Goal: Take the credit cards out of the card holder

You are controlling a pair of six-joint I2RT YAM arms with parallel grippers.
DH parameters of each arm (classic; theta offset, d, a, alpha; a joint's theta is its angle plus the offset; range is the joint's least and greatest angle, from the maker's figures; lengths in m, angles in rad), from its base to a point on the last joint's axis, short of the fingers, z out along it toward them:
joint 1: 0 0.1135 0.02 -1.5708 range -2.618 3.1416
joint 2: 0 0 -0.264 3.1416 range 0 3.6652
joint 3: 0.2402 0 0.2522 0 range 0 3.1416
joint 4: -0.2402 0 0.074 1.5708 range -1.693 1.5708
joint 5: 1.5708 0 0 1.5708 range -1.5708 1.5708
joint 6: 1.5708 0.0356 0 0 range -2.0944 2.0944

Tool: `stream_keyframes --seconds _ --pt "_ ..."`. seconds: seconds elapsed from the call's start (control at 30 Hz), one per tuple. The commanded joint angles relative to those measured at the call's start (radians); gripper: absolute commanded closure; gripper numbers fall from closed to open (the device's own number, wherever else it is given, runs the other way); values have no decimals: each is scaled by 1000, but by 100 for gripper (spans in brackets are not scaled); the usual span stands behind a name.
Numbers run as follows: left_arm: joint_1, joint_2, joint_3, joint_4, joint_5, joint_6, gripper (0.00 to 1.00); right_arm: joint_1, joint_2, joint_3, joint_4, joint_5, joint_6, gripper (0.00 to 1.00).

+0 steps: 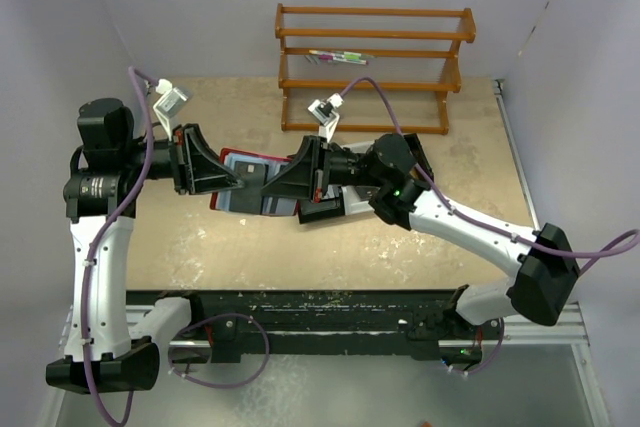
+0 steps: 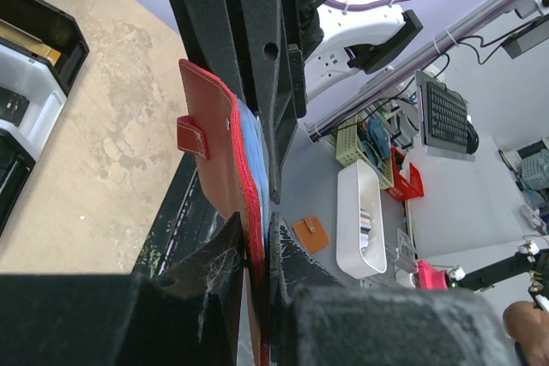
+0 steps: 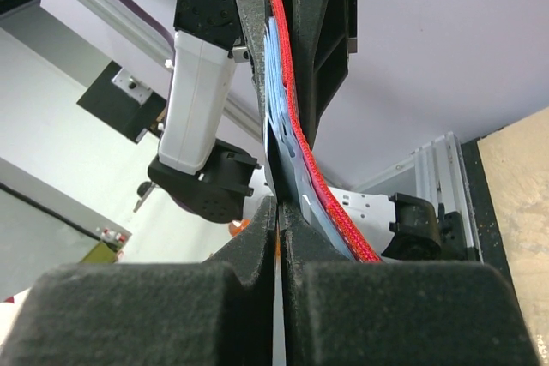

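Note:
The red card holder (image 1: 228,203) is held open above the table between both grippers, with its blue-grey sleeves (image 1: 250,169) facing up. My left gripper (image 1: 236,185) is shut on its left edge; in the left wrist view the gripper (image 2: 257,250) pinches the red cover (image 2: 214,152), whose snap tab (image 2: 192,136) faces left. My right gripper (image 1: 276,187) meets it from the right. In the right wrist view the gripper (image 3: 277,212) is shut on a thin grey credit card (image 3: 276,165) seen edge-on beside the red card holder (image 3: 296,117). Other cards are hidden.
A black-and-white compartment tray (image 1: 325,210) lies under my right wrist and shows in the left wrist view (image 2: 30,83). A wooden rack (image 1: 375,57) stands at the back. The black rail (image 1: 300,307) runs along the near table edge.

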Motion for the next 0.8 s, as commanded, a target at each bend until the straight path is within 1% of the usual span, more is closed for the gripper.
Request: stream_keyframes --seconds 0.0,0.13,0.27,0.37,0.4,0.47,0.53,0.57,0.6,0.63,0.7,0.73,0.77 --pt "-2 -13 19 16 86 5 87 -18 -46 -35 86 3 24 100" --pt "-2 -9 27 16 88 0 87 -48 -92 -80 94 1 31 100" --pt "-2 -8 29 17 91 -4 87 -77 -117 -86 88 -15 36 100" --pt "-2 -8 31 21 86 -4 87 -123 -139 -84 43 -62 35 100" --pt "-2 -9 32 21 78 1 87 -152 -152 -82 0 -83 26 100" --pt "-2 -9 35 1 45 40 88 -227 -188 -79 -137 -120 -23 100" --pt "-2 6 64 -102 -21 158 87 -306 -229 -70 -338 -134 -129 100" --pt "-2 22 91 -189 -73 239 87 -345 -243 -65 -447 -142 -197 100" --pt "-2 42 119 -264 -139 318 87 -383 -253 -56 -554 -148 -264 100" --pt "-2 58 136 -304 -216 358 89 -425 -258 -50 -654 -152 -335 100" --pt "-2 90 156 -359 -423 420 92 -517 -256 -40 -830 -162 -473 100" --pt "-2 97 156 -364 -494 429 93 -566 -249 -35 -918 -158 -513 100" --pt "-1 100 154 -374 -531 455 93 -597 -243 -32 -985 -126 -574 100"
